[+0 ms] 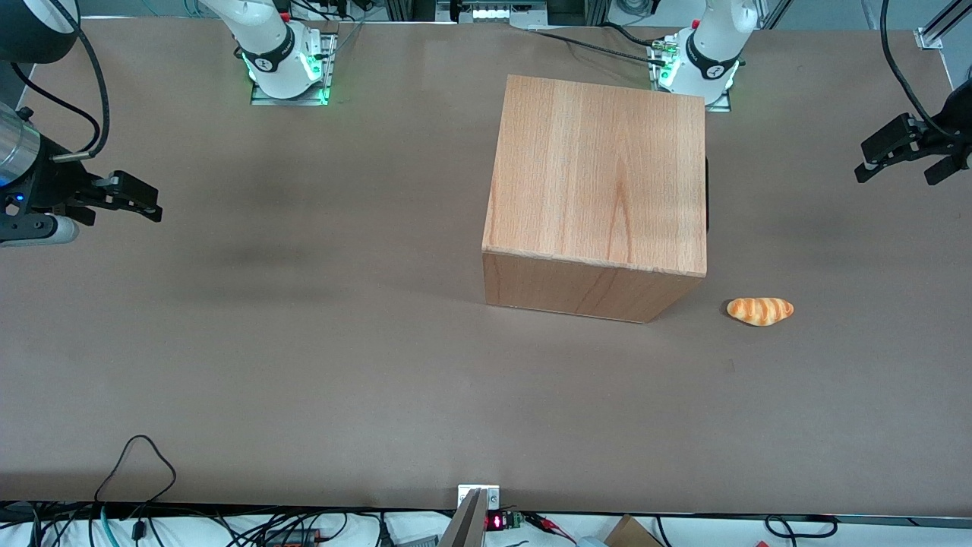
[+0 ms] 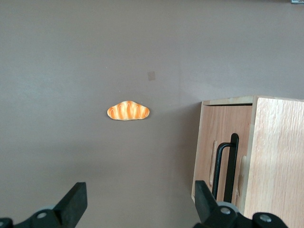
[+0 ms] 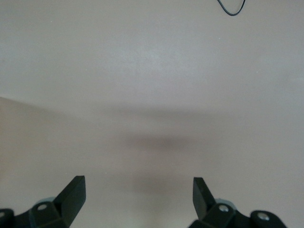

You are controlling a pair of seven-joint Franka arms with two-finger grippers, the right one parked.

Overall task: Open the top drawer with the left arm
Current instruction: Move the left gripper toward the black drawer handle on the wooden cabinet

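The gripper [image 1: 907, 156] is held wide open and empty above the table [image 1: 304, 342] toward the working arm's end, well apart from the cabinet [image 1: 600, 182], whose shut top drawer [image 2: 221, 142] faces it, presumably for a straight approach to the handle [image 2: 227, 166].

You have one wooden cabinet [image 1: 596, 182] and one croissant [image 1: 760, 311] on the tabletop [image 1: 304, 342], plus one working tool [image 1: 907, 156], spread wide, toward its own end.
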